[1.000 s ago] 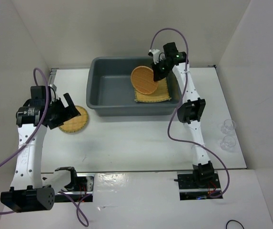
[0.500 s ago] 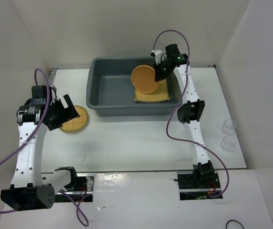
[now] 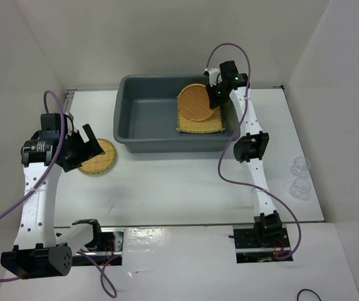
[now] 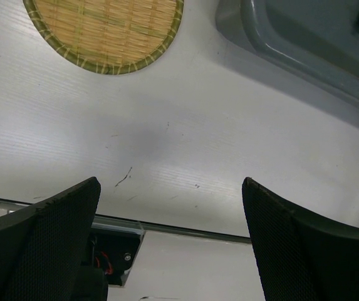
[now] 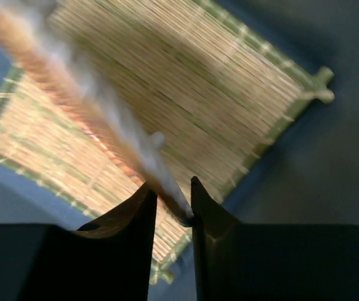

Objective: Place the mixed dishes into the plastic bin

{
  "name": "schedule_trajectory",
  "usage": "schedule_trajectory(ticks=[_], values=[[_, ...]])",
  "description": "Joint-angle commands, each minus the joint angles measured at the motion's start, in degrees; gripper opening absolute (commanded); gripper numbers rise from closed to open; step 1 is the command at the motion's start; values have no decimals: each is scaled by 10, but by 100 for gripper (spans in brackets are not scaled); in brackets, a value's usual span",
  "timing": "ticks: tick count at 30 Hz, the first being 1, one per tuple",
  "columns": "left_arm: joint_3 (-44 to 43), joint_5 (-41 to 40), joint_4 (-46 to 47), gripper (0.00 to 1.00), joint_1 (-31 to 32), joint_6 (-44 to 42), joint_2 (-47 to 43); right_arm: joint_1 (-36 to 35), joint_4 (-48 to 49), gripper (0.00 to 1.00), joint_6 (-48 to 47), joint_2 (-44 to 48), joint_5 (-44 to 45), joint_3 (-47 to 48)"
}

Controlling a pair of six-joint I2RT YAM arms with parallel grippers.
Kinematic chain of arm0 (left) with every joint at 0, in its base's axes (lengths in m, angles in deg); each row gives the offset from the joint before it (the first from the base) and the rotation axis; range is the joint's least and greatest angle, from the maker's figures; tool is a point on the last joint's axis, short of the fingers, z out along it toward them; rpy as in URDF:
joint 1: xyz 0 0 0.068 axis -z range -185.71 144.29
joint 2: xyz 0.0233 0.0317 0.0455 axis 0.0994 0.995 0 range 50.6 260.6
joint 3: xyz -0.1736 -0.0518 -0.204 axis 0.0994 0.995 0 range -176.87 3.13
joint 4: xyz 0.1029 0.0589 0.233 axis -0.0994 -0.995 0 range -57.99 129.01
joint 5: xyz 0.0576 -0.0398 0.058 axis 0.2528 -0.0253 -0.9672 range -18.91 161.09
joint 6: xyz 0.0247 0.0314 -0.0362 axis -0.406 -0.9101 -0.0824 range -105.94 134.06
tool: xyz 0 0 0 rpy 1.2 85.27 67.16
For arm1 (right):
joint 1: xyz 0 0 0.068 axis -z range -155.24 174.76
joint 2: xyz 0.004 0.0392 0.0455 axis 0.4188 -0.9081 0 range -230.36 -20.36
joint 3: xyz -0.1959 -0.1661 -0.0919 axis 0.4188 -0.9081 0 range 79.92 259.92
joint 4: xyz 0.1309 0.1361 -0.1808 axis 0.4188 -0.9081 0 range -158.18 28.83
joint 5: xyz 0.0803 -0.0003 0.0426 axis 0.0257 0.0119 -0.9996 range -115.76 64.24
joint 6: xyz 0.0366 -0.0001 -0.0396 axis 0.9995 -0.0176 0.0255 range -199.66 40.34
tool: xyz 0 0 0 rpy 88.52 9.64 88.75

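Tan disc [image 3: 195,101] tilted over mat [image 3: 207,125] in bin [image 3: 148,119]; R gripper [image 5: 174,189] straddles its rim, can't tell if clamped. We'd release low, flat.

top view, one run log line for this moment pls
right gripper: above plastic bin, orange disc edge between its jaws, grip unclear | square mat: in bin | left gripper: open, near tan disc on table

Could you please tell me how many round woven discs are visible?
2. One round woven disc stands tilted over the square mat in the bin, at the right gripper; the other disc lies on the table left of the bin.
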Motion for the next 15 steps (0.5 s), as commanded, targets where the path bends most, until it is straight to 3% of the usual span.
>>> schedule_trajectory(ticks=[1, 5, 15], values=[[-25, 0, 13, 100, -4, 7, -23, 8, -8, 32, -26, -58, 151, -4], [-13, 0, 32, 100, -4, 18, -41, 8, -8, 43, -13, -69, 196, -4], [6, 10, 49, 100, -4, 35, -65, 8, -14, 46, -1, -74, 248, -4]])
